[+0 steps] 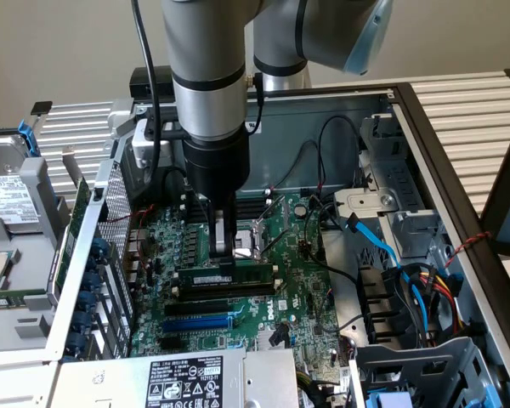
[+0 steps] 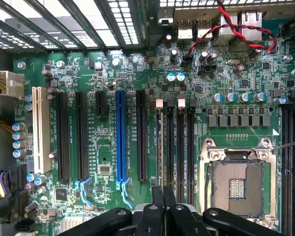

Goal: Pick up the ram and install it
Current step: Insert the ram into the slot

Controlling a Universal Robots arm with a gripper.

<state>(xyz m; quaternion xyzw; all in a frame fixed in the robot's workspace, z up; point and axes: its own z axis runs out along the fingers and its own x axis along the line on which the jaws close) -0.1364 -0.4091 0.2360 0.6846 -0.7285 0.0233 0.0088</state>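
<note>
We see the gripper point(image 1: 225, 257) clenched on the top edge of the ram point(image 1: 251, 277), which stands upright at a black slot point(image 1: 257, 290) on the motherboard point(image 1: 299, 255). The ram's white label is unreadable, and the board reads "Dell".

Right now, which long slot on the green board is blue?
The blue slot, standing between a short black slot and a long black slot. The others are black, except one white slot at the row's end.

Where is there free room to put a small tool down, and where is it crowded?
Free: the slatted table outside the case, at the exterior view's right. Crowded inside: cables at that side, gripper gripping the ram mid-board.
</note>
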